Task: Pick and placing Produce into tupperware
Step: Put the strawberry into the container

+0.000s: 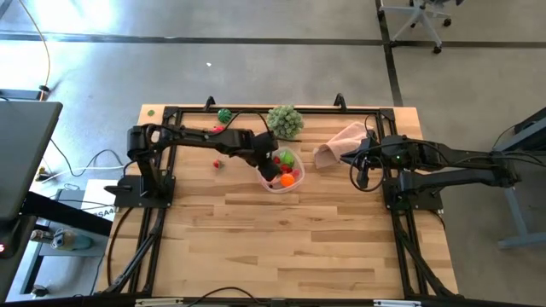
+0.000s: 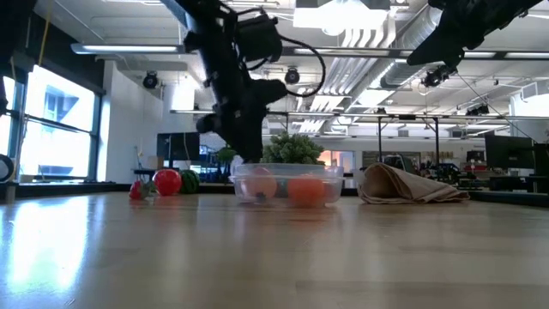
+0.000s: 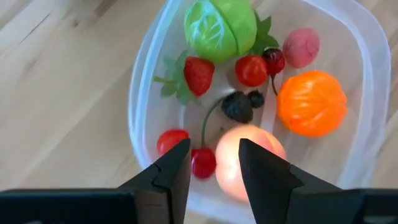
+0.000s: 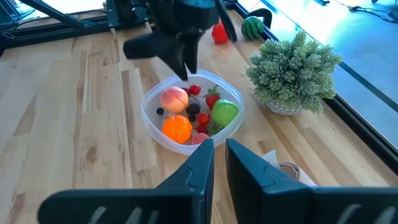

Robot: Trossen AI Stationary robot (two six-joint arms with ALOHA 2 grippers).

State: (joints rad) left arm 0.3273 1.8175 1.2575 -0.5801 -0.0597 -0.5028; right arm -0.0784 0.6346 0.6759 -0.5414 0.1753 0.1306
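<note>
Produce, mostly inside the tupperware (image 1: 282, 170) at table (image 1: 281, 247) centre, just in front of the leafy ball (image 1: 285, 121).

Left to right across the table, high view:
- Green watermelon (image 1: 224, 115) at the back rail, outside the container.
- Small red piece (image 1: 217, 164) on the wood left of the container, apart from it.
- Left gripper (image 1: 270, 167), over the container's left part, pointing down into it. Jaws narrowly parted, nothing between them.
- Tupperware: clear, square with rounded corners, upright, open-topped.
- Pink cloth (image 1: 339, 144), bunched, right of the container.
- Right gripper (image 1: 361, 162), beside the cloth, well clear of the container. Jaws closed, empty.

Container contents, left wrist view:
- Green cabbage (image 3: 221, 27) at the far wall.
- Strawberry (image 3: 198, 74), long axis along the line of the fingers, leaves spread to one side.
- Red tomato (image 3: 251, 70) and dark cherry (image 3: 273, 60), touching.
- Pink piece (image 3: 301, 47) at the wall.
- Orange (image 3: 311, 103), round, no clear axis.
- Dark berry (image 3: 237, 107), centre, with a thin stem curving toward the fingers.
- Peach (image 3: 244, 160), directly under the fingertips, partly hidden by one finger (image 3: 264, 174).
- Two red cherries (image 3: 203, 162), just beside the other finger; the nearer one sits in line with the gap.

Low view: tomato and watermelon stand left of the container; the gripper's tips dip behind its rim.
</note>
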